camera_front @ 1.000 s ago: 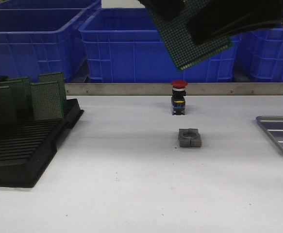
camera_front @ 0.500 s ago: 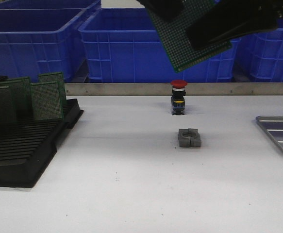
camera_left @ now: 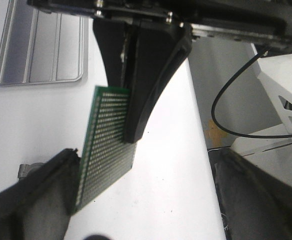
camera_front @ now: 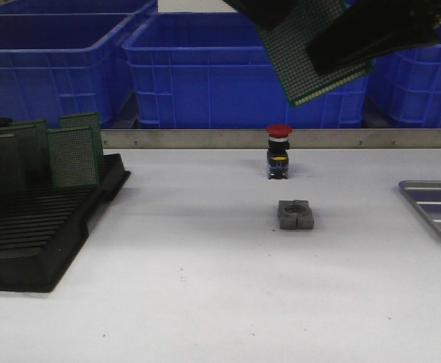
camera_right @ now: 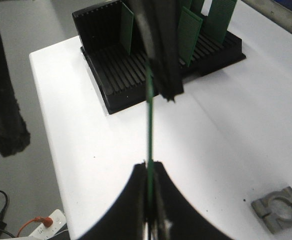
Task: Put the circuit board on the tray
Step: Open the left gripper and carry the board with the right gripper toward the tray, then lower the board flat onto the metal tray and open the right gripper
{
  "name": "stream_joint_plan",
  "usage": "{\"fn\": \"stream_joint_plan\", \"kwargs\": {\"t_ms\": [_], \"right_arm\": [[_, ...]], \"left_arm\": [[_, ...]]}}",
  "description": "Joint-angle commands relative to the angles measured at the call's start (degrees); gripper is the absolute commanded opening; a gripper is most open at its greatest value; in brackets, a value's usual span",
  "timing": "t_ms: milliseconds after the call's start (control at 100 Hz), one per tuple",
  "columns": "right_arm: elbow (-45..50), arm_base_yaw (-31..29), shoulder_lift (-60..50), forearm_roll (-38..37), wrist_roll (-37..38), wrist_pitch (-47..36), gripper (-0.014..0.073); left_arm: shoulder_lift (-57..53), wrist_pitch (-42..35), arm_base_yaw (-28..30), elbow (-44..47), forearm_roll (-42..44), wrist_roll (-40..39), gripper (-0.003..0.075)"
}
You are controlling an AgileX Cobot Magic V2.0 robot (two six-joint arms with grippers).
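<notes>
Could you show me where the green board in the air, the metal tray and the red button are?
circuit board (camera_front: 305,69): front view, its dotted green face.
tray (camera_front: 436,206): front view, ribbed floor near the left rim.
red button (camera_front: 279,130): front view, its red cap.

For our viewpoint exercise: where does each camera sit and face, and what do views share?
Front: faces forward over the table; right arm's fingers overhead.
Left wrist: arm-mounted, looks down past its spread fingers at the tray.
Right wrist: arm-mounted, looks past its closed fingers toward the black rack.
All share the circuit board.
</notes>
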Motion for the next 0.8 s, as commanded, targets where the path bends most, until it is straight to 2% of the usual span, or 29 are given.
{"fn": "stream_joint_plan", "kwargs": {"t_ms": [0,170,280,450,640,790], "right_arm": [[-1.84,-2.74,-3.3,0.01,3.83,0.38,-0.0064],[-1.84,-11.32,-7.05,-7.49,14.88,2.12,-0.0064],[-1.84,-18.57,-7.74,-7.9,20.21,1.59,-0.0065],[-1.84,-25.8,-5.14,-7.85,25.28,-2.12,-0.0065],[-1.84,-29.18,2.23,-6.09,30.29,-7.8,-0.0068],[-1.86,-29.45,9.51,-2.93,30.44,-9.98,-0.0068]], "left_arm": [[-2.61,3.09,-0.55,-1.68,-3.75,-0.62,0.0526],[-2.61,3.09,-0.55,-1.68,-3.75,-0.62,0.0526],[-2.61,3.09,-0.55,-1.68,-3.75,-0.62,0.0526],[-2.61,3.09,-0.55,-1.68,-3.75,-0.62,0.0526],[-2.61,3.09,-0.55,-1.68,-3.75,-0.62,0.0526],[-2.61,3.09,-0.55,-1.68,-3.75,-0.62,0.0526]]}}
